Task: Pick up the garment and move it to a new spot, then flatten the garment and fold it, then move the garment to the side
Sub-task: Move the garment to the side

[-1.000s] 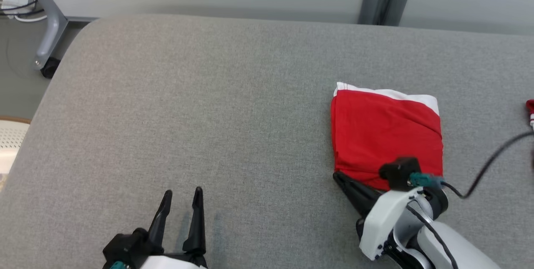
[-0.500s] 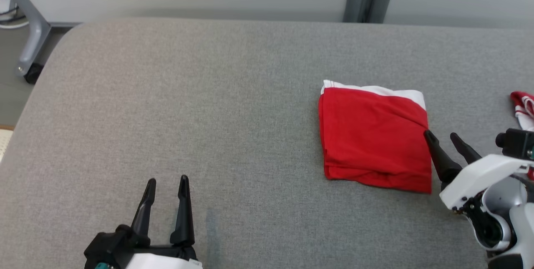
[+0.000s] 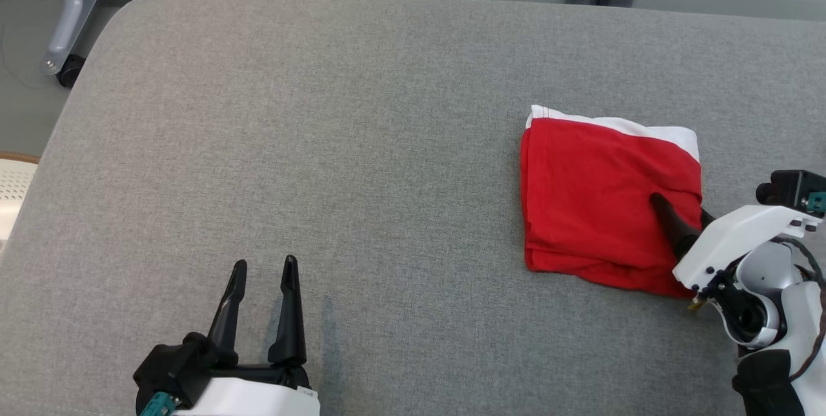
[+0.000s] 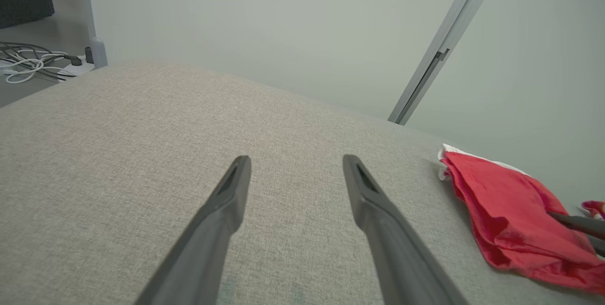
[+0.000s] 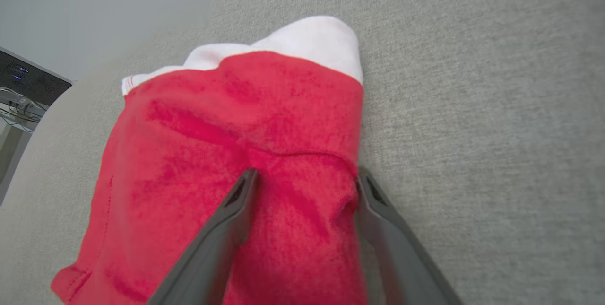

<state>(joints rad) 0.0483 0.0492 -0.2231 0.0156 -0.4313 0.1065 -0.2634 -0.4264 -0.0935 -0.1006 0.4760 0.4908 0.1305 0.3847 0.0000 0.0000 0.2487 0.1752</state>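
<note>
head view: right fingers (image 3: 671, 222) splayed over folded red garment (image 3: 600, 197), left fingers (image 3: 288, 313) apart.

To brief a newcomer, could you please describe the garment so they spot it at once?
On the right half of the grey padded table lies the folded red garment, the open right gripper straddling its right edge. Its white band along the far edge marks it out.
</note>
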